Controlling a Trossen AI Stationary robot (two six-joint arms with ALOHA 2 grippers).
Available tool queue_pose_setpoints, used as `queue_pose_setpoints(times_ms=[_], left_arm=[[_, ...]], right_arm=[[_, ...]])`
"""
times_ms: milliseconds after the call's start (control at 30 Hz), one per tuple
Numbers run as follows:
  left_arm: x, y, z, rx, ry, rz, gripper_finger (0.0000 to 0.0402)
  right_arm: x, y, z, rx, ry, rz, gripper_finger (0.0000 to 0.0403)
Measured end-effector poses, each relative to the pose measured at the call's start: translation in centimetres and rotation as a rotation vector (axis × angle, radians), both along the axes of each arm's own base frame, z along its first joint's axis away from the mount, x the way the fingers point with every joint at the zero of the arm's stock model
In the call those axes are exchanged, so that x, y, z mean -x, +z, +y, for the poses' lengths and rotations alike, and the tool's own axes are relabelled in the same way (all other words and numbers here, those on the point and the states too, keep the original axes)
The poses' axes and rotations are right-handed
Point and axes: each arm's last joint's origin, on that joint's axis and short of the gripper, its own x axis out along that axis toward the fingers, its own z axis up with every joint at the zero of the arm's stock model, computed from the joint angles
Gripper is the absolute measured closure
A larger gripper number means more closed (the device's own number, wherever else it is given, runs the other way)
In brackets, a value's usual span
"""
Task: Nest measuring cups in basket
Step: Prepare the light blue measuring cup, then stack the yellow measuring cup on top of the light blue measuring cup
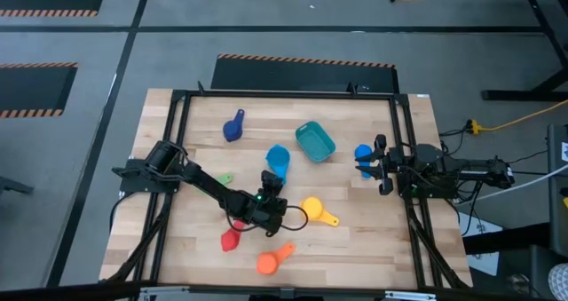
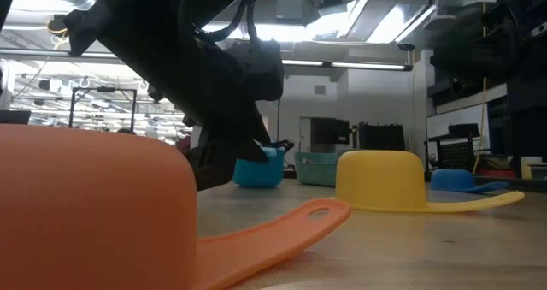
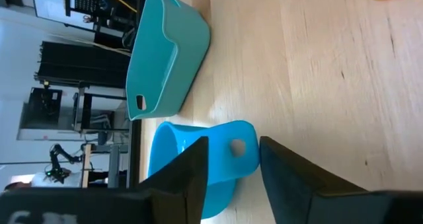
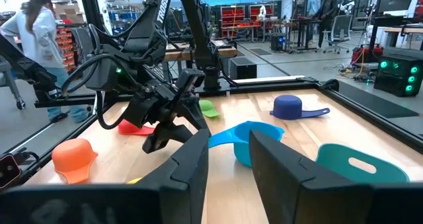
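Bare bench [image 1: 177, 150] lies open along the far edge and down the left side. The teal basket [image 1: 315, 140] has the light blue cup [image 1: 279, 160] just beside it, with the left gripper [image 1: 271, 182] straddling that cup's handle. The yellow cup [image 1: 316, 210], orange cup [image 1: 272, 260] and red cup [image 1: 231, 240] crowd the near middle.

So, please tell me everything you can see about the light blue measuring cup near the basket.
The light blue measuring cup looks like smooth plastic, with a round bowl and a short flat handle that has a small hole near its end. It rests on the wooden table, beside the teal basket but not in it. The left pincer has its fingers on either side of the handle; whether they grip it is unclear.
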Motion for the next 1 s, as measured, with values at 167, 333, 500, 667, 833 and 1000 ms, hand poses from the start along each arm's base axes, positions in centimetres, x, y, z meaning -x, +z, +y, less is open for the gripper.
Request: queue_pose_setpoints(times_ms=[167, 333, 500, 667, 833, 1000], left_arm=[[0.1, 0.0, -0.1, -0.001, -0.004, 0.0, 0.026], [0.2, 0.0, -0.6, -0.011, -0.013, -0.003, 0.0262], [0.4, 0.1, -1.0, -0.041, -0.006, -0.015, 0.0261], [0.4, 0.7, -1.2, -0.043, -0.003, -0.041, 0.0262], [0.5, 1.3, -1.3, -0.045, -0.002, -0.056, 0.0262], [0.6, 1.3, -1.4, -0.066, 0.0, -0.053, 0.0263]], right_arm=[[0.0, 0.0, 0.0, 0.0, 0.0, 0.0, 0.0288], [0.0, 0.0, 0.0, 0.0, 0.0, 0.0, 0.0288], [0.0, 0.0, 0.0, 0.0, 0.0, 0.0, 0.0288], [0.0, 0.0, 0.0, 0.0, 0.0, 0.0, 0.0288], [0.0, 0.0, 0.0, 0.0, 0.0, 0.0, 0.0288], [0.0, 0.0, 0.0, 0.0, 0.0, 0.0, 0.0288]])
